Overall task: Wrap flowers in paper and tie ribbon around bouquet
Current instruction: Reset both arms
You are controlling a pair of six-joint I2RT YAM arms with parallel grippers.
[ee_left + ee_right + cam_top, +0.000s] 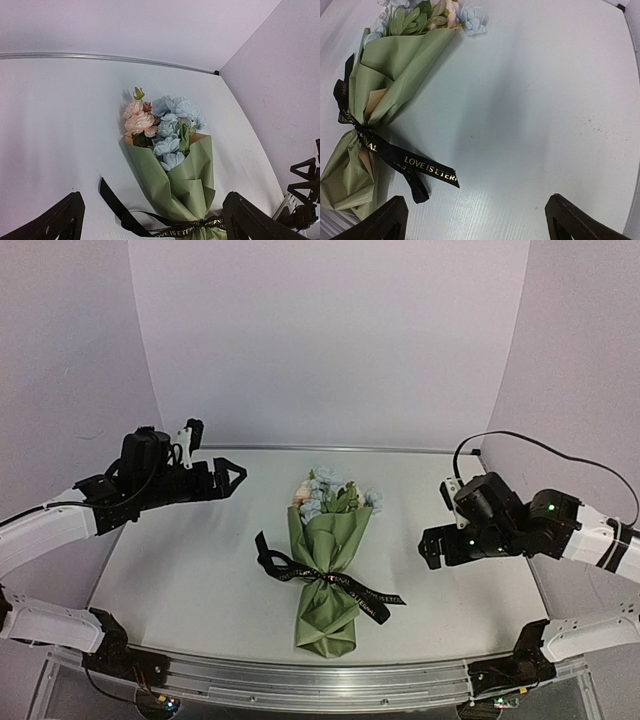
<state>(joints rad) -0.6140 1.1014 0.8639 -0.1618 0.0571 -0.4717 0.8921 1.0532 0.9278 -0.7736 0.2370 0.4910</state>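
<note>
The bouquet (327, 570) lies in the middle of the table, a cone of olive-green paper (182, 177) with the flowers (162, 122), peach-pink and pale blue, at its far end. The black ribbon (325, 578) with gold lettering is tied round its lower part, with tails trailing left and right (427, 167). My left gripper (232, 476) hovers open to the upper left of the bouquet, holding nothing. My right gripper (428, 548) hangs open to the right of it, also with nothing in it. In both wrist views the fingers stand wide apart at the frame's bottom corners.
White table (180, 560) with a metal rail along the near edge (320, 680). Pale walls close in behind and on both sides. The right arm's black cable (540, 445) loops above it.
</note>
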